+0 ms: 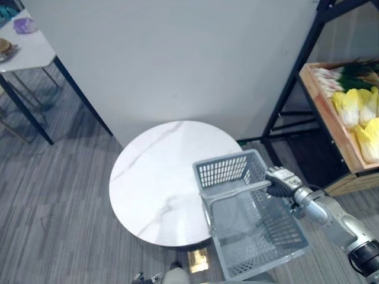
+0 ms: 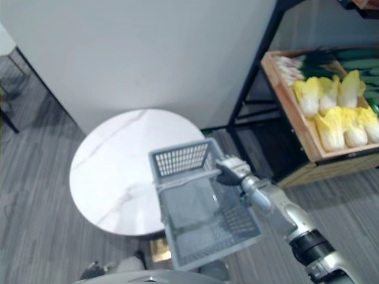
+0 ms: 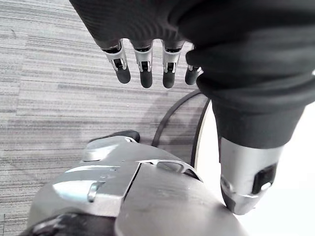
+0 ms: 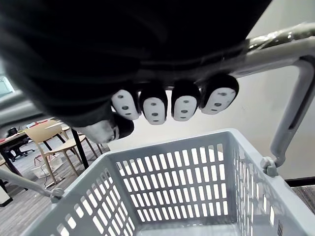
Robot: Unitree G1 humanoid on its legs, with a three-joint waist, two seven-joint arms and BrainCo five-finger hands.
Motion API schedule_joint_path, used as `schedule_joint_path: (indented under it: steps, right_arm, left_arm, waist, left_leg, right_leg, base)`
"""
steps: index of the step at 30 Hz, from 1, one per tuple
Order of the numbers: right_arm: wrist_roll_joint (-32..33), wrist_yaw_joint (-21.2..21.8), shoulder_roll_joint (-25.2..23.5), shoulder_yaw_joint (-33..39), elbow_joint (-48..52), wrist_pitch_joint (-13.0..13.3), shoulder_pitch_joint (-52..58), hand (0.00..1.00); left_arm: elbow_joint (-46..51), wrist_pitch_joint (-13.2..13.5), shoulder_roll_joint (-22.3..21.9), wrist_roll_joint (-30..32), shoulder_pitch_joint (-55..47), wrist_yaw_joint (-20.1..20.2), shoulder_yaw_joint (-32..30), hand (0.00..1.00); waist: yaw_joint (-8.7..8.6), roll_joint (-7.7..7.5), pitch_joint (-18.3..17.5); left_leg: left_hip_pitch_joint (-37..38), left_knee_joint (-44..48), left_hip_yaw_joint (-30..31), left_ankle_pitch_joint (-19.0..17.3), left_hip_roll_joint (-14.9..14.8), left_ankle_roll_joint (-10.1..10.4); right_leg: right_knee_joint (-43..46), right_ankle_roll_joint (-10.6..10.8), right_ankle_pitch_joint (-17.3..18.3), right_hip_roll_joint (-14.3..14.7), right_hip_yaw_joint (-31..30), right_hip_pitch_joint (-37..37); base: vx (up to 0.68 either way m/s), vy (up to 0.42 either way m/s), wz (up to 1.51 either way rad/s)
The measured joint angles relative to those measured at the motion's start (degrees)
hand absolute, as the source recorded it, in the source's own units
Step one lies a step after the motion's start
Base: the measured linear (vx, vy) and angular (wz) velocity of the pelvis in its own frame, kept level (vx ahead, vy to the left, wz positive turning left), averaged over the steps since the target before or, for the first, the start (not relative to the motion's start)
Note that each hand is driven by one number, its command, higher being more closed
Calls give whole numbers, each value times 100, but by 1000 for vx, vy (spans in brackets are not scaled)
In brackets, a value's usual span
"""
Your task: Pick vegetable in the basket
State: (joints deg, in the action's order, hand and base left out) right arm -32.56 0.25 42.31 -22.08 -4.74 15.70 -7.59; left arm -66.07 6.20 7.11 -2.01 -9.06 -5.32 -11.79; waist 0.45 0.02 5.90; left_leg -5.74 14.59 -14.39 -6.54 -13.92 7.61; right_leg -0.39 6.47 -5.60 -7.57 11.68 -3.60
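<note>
Right hand (image 1: 282,181) curled round handle (image 1: 237,190) of empty basket (image 1: 224,170), left hand (image 3: 142,66) slack-fingered; carry it level and away from table (image 1: 148,177), towards vegetable crate

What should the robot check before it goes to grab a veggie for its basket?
1. Grip: right hand curled round the basket handle: ok.
2. Room: grey basket has nothing inside: ok.
3. Picking hand: left hand free, fingers relaxed: ok.
4. Reach: yellow cabbages in the wooden crate look too far off to the right: not ok.
5. Basket resting on the round table: not ok.
</note>
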Motion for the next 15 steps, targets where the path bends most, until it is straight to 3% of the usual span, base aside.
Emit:
schedule_joint_path:
  steps: [2,4,9,11,12,13,15]
  right_arm:
    - [0,-40,-61,165,52,-2,73,100]
    - [-20,-59,-95,350,221,-3,224,100]
    - [-123,-244,-404,1226,768,-53,782,100]
    - [-133,-267,-482,1340,847,-170,823,100]
    - [-188,-265,-516,1334,849,-273,879,100]
    - [-305,-265,-540,1275,848,-297,879,100]
    - [-326,-265,-546,1246,836,-283,894,100]
  left_arm:
    - [8,5,-50,-14,38,-46,-23,0]
    - [8,4,-6,-9,38,-51,-55,0]
    - [14,-14,185,128,29,-58,79,0]
    - [16,-21,301,323,132,-57,122,0]
    - [6,-13,310,344,236,-55,185,0]
    - [0,-14,282,354,315,-55,179,0]
    - [39,-18,352,379,308,-60,233,0]
  waist:
    - [-7,-14,39]
    - [-19,-170,135]
    - [-228,-452,240]
    - [-373,-499,244]
    - [-344,-261,259]
    - [-346,-194,339]
    - [-354,-294,326]
  left_leg:
    - [13,53,121,-167,76,65]
    - [147,93,14,-271,220,16]
    - [67,388,-490,-479,467,-168]
    - [-174,545,-714,-530,530,-363]
    - [-46,100,-981,-368,367,-579]
    - [102,-138,-1253,-216,245,-628]
    - [256,-130,-1566,-238,246,-682]
  right_leg:
    - [278,62,162,-68,-115,-138]
    - [826,91,432,-231,-365,-414]
    - [837,293,301,-416,-1044,-816]
    - [514,-81,538,-466,-1025,-988]
    - [345,-624,913,-422,-553,-928]
    - [1271,-632,803,-420,-226,-1044]
    - [2738,-671,834,-546,-38,-1070]
  base:
    - [-66,88,-23]
    - [-85,96,-33]
    - [-57,129,-57]
    - [-97,163,-82]
    - [-113,156,-97]
    - [-93,193,-114]
    - [-19,150,-85]
